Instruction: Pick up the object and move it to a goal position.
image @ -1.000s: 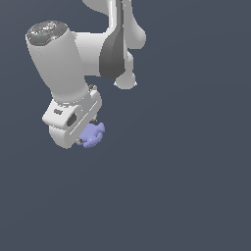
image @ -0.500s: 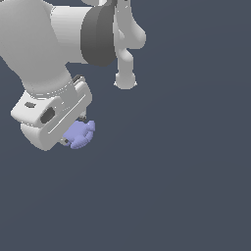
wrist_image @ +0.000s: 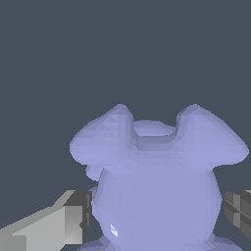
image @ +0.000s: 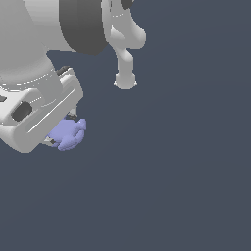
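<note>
The object (image: pixel 68 133) is a small lavender-blue lumpy thing with rounded knobs, poking out from under the white hand at the exterior view's left. My gripper (image: pixel 61 131) is shut on the object, its fingers mostly hidden behind the hand's body. In the wrist view the object (wrist_image: pixel 157 181) fills the lower middle, with a grey finger pad (wrist_image: pixel 81 215) pressed on one side and another pad (wrist_image: pixel 239 208) on the other. No goal marker shows in either view.
The arm's white links (image: pixel 125 54) hang over the upper part of the exterior view. Around them is only a plain dark grey-blue background (image: pixel 186 171).
The hand with the object has moved toward the exterior view's left and looms larger in frame. The object stays held between the fingers.
</note>
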You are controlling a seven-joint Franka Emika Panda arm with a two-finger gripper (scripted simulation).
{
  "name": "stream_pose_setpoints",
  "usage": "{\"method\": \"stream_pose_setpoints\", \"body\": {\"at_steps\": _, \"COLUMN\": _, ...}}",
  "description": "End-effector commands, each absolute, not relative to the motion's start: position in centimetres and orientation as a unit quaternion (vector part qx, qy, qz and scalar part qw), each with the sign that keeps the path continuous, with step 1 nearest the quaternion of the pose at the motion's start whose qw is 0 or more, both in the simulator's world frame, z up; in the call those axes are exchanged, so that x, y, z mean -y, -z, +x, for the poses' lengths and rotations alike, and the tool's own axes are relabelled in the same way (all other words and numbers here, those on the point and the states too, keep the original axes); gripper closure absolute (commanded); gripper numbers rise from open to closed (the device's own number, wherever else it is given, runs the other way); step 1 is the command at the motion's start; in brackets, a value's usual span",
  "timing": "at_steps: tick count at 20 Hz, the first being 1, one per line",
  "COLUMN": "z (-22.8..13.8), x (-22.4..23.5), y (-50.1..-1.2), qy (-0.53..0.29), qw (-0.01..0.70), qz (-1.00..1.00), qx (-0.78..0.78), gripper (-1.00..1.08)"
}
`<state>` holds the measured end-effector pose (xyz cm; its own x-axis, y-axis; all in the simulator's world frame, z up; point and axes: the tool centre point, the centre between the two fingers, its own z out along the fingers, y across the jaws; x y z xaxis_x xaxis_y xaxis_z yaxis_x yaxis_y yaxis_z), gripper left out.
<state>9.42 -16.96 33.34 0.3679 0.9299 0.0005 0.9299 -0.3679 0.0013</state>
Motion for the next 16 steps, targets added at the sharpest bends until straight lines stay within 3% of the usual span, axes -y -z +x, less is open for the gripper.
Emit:
{"method": "stream_pose_setpoints", "body": {"at_steps": 1, "z": 9.8, "x": 17.2, "y": -34.0, "qy": 0.000, "qw": 0.000, "qz": 0.827, "qx": -0.562, "gripper": 1.08}}
{"method": "stream_pose_setpoints", "body": {"at_steps": 16, "z": 10.8, "x": 17.7, "y": -35.2, "qy": 0.000, "qw": 0.000, "qz": 0.827, "qx": -0.562, "gripper": 1.08}}
